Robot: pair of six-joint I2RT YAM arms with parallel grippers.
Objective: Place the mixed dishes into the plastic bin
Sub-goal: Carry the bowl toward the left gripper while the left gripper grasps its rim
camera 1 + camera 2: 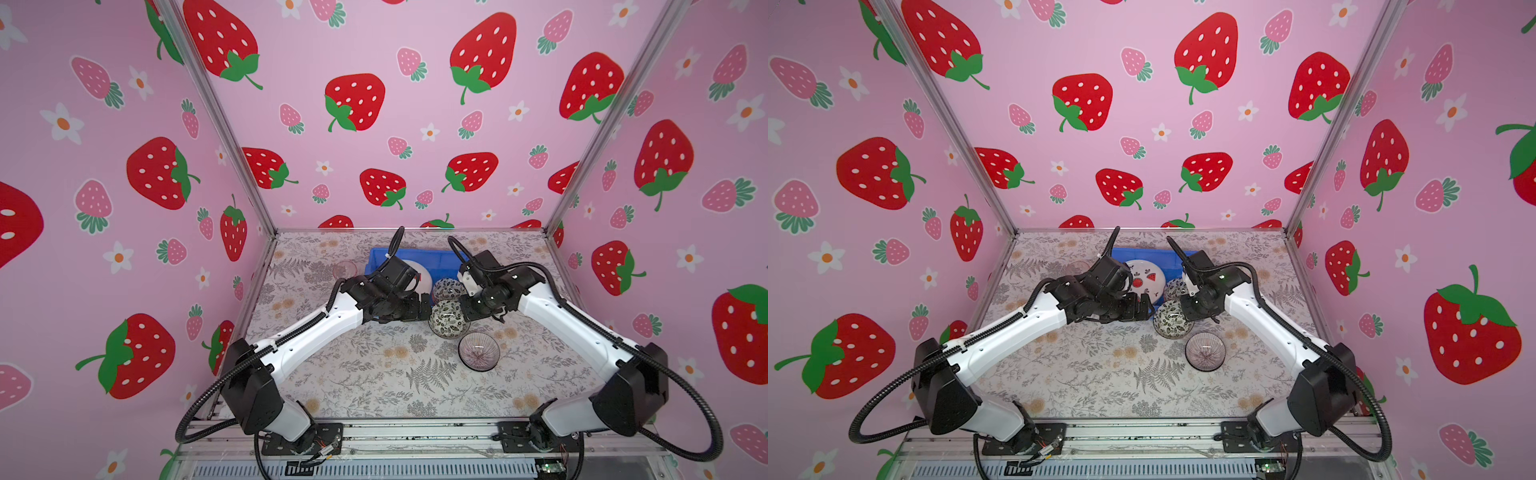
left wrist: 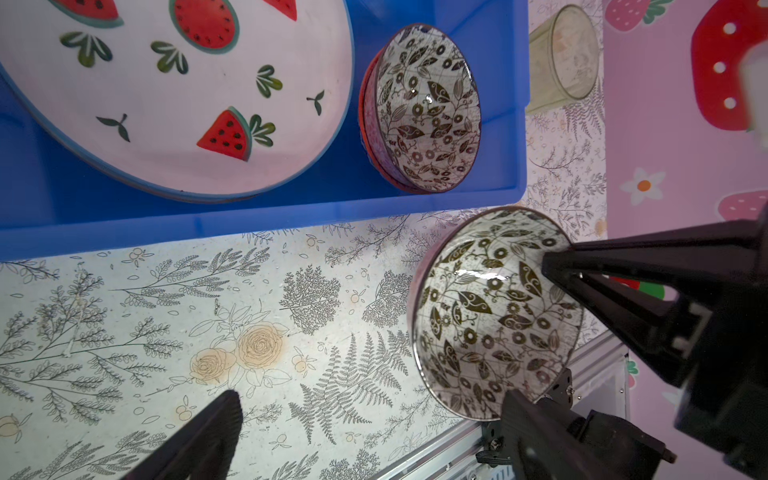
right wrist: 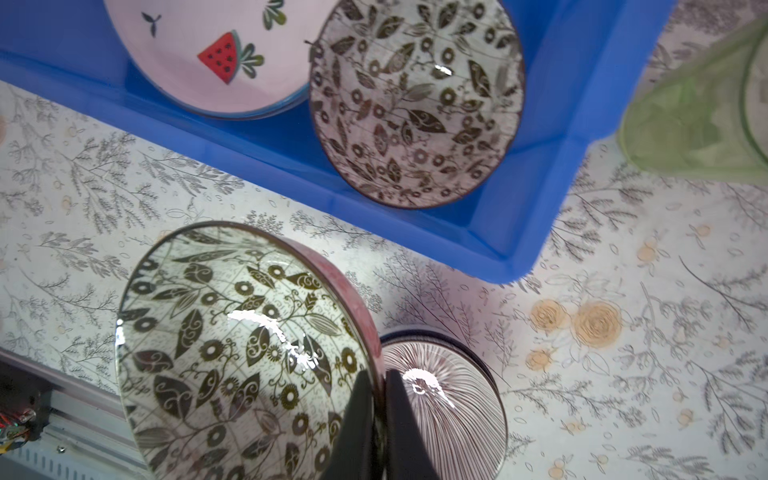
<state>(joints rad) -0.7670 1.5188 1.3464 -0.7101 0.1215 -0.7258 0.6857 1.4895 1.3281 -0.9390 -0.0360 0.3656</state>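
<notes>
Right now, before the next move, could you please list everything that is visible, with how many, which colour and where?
bin: one, blue, at the back of the table.
plate: one, white with watermelon slices, inside the bin.
bowl in the bin: one, dark leaf pattern inside, orange-red outside, beside the plate.
held bowl: one, same leaf pattern, tilted, in front of the bin.
striped bowl: one, whitish with fine purplish-brown lines, on the table nearer the robot.
pink tumbler: one, on the table left of the bin.
green tumbler: one, on the table past the bin's right end.
table: one, pale floral cover.
left gripper: open, empty, beside the held bowl.
right gripper: shut on the held bowl's rim.
</notes>
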